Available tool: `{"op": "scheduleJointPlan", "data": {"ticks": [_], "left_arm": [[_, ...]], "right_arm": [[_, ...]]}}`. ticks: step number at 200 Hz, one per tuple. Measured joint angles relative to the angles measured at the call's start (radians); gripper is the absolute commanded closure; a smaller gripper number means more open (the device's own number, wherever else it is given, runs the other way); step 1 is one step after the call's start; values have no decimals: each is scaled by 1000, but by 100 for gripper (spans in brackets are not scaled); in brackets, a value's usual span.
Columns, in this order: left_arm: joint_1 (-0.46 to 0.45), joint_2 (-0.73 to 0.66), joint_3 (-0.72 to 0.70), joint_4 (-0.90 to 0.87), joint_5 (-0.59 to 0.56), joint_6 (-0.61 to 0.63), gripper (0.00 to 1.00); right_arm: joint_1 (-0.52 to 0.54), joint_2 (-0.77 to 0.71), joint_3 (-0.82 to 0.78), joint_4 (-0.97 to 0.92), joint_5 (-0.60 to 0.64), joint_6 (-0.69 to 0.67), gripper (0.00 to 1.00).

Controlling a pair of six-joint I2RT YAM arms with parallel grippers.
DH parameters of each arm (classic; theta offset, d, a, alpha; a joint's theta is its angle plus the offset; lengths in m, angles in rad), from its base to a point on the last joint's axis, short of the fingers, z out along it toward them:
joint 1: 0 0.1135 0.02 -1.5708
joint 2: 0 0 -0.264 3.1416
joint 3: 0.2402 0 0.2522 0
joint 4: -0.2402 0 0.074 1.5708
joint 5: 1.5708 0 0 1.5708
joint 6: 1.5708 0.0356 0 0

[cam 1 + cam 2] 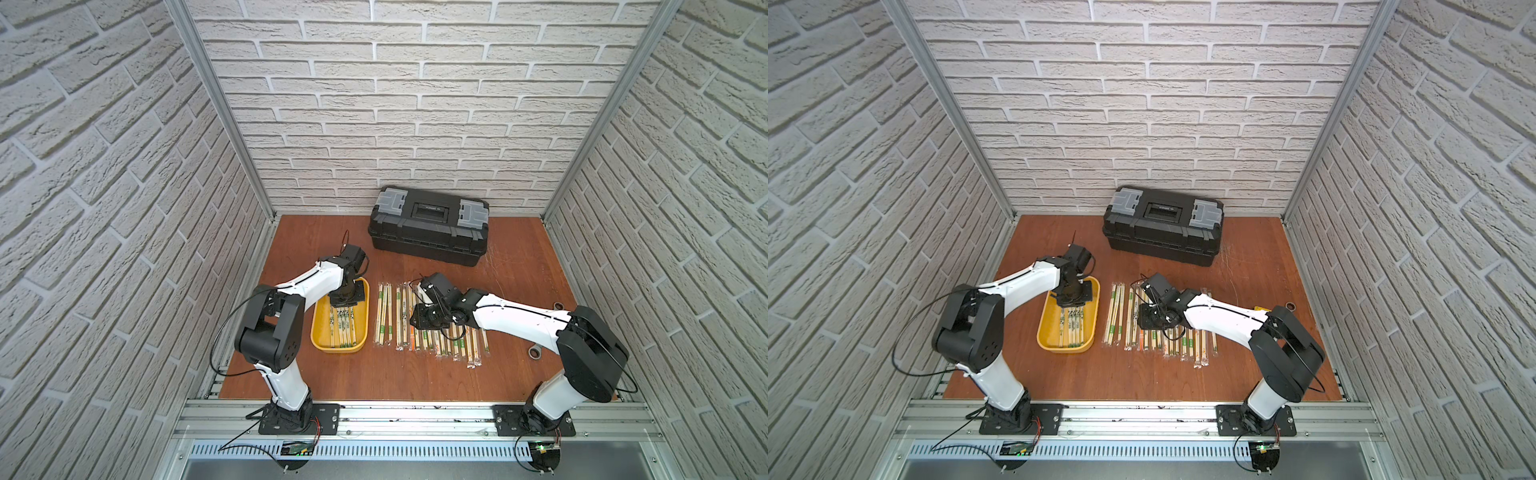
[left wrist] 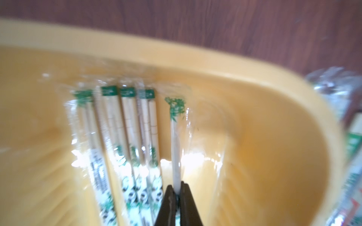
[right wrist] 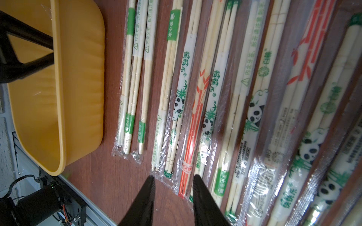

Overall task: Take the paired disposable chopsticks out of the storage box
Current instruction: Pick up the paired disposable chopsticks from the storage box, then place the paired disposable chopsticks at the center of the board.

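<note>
Left wrist view: pinching one sleeved pair tight in the left gripper, inside the yellow storage box, near left. Just right, right gripper narrowly open, empty, over rowed paired disposable chopsticks. Far back, black toolbox.

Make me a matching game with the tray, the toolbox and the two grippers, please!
Things:
1. tray
2. toolbox
3. left gripper
4. right gripper

Matches:
A. open, over the chopsticks lying on the table
B. yellow
C. black and grey
D. shut on a chopstick pair inside the tray

Pairs: 1-B, 2-C, 3-D, 4-A.
</note>
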Motion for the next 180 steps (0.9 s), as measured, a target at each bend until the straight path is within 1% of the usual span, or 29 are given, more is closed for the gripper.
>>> {"op": "scheduleJointPlan", "data": {"ticks": [31,45,58,73,89,115,142,180], "left_arm": [[14,-106,103,-49,-13,26,100],[-5,-123,148,-58,-16,35,100],[-42,-119,178,-61,-18,38,100],[-101,-87,202,-64,-16,37,100],[-167,-19,225,-63,-14,27,100],[-239,97,232,-56,-12,5,100],[-250,169,229,-55,-14,-11,100],[-239,183,198,-35,-29,-13,100]], "right_arm": [[0,0,0,0,0,0,65],[0,0,0,0,0,0,65],[0,0,0,0,0,0,65],[0,0,0,0,1,0,65],[0,0,-1,0,3,0,65],[0,-3,-5,-1,6,0,65],[0,-19,-17,-1,8,0,65],[0,-24,-21,-2,8,0,65]]}}
